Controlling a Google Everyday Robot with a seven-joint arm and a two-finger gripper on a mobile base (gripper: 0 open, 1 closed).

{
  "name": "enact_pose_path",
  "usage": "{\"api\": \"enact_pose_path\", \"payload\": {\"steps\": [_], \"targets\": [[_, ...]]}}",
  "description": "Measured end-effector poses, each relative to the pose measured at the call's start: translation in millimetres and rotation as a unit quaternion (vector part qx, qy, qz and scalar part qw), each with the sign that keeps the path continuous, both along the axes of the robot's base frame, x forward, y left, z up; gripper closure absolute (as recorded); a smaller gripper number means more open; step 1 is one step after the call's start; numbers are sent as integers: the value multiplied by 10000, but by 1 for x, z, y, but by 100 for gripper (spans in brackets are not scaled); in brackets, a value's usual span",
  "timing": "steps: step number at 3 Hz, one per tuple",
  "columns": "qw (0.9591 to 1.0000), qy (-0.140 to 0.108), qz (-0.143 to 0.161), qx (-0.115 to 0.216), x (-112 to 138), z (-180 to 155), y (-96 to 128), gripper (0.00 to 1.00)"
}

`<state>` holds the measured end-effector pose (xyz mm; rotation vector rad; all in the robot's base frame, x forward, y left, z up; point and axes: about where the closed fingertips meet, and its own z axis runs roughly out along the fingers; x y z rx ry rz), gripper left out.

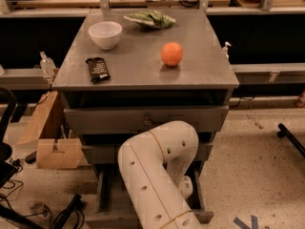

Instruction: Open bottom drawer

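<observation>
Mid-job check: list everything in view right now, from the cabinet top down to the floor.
cabinet: one, grey, centre
bowl: one, white, cabinet top, back left
chip bag: one, green, top, back centre
orange: one, orange, top, right of centre
snack bar: one, dark, top, front left
bottom drawer: one, grey, pulled out near the floor
cardboard box: one, brown, floor left of cabinet
bottle: one, clear, ledge left of cabinet
arm: one, white, bent in front of the drawers
end effector: one, white, low over the bottom drawer, mostly hidden behind the arm
</observation>
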<state>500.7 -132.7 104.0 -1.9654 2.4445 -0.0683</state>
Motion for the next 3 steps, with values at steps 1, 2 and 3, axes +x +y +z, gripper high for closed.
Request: {"api": "enact_pose_path", "payload": {"steps": [1, 2, 3], "targets": [[10000, 8, -1, -2, 4, 1, 2, 100], [9998, 192, -67, -50, -20, 6, -4, 100], [9998, 192, -67, -50, -15, 6, -2, 100]]}}
